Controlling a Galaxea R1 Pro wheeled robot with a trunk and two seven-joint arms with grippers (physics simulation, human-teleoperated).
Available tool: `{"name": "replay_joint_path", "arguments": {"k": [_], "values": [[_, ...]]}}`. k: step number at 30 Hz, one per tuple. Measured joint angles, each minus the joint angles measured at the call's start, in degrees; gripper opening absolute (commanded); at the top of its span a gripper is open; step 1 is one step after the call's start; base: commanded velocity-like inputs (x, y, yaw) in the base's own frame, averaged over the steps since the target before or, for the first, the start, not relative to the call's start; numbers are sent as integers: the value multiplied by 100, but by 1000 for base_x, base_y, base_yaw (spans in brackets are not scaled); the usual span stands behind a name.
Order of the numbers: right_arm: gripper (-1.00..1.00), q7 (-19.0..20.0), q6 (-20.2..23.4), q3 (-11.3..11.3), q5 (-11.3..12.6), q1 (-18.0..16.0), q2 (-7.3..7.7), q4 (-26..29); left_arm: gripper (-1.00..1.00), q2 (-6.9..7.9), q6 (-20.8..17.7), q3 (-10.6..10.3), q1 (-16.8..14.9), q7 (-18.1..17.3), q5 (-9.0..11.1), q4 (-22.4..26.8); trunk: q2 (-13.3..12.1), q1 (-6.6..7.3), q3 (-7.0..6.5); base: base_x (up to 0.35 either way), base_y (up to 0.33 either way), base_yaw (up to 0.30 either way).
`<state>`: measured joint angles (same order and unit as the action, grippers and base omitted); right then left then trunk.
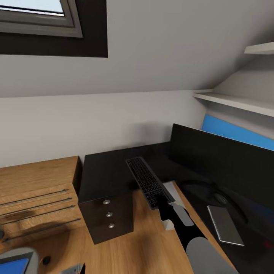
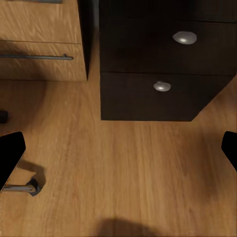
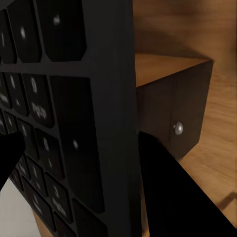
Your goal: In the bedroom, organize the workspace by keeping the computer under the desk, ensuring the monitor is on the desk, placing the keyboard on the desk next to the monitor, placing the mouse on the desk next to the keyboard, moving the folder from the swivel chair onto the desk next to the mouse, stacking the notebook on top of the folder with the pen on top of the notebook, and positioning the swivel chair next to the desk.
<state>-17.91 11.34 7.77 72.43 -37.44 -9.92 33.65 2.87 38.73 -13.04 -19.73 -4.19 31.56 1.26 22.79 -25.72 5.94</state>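
Keyboard [image 1: 147,182], flat and black: where now?

— Gripped at its near short end by the right end effector [image 1: 168,207], jaws clenched on the two faces. Far end over the table [image 1: 102,175], well in from the front edge, toward the wall; near end sticking out past that edge over the floor. Resting on the top or just above it: cannot tell.

Long axis?

— Slanting from the front edge toward the table's back edge, far end leaning away from the monitor [image 1: 224,167]. Keys up in the head view; in the right wrist view, keys [image 3: 59,113] close to the lens with one dark finger [image 3: 168,187] under the slab.

Handling, at a guess?

— Probably light and stiff, no sag along its length. Smooth casing, so likely slippery in a thin pinch. Held at one end, long lever, prone to swing or droop. Better taken nearer the middle of a long edge, pads on the frame rather than on the keys.

Other end effector?

— Left end effector [image 2: 118,153] released, fingers [image 2: 10,155] spread wide, grasping nothing, hanging over the wooden floor in front of the drawers.

Room beside the monitor?

— Some bare black top before the stand; grey notebook [image 1: 225,224] lying flat near the table's front edge on the monitor side. Worth turning the long axis parallel to the screen before setting down.
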Motion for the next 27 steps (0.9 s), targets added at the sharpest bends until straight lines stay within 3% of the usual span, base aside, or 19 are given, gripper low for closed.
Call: {"name": "replay_joint_path", "arguments": {"k": [11,27], "values": [[-100,-1,0,4,0,-4,-1,-19,100,-9,-9,0,-1,4,0,-1,0,-1,0,216,77,0],[-100,69,-3,5,5,-5,-1,-3,100,-15,-11,-1,0,-3,0,0,0,-3,0,17,2,0]]}}
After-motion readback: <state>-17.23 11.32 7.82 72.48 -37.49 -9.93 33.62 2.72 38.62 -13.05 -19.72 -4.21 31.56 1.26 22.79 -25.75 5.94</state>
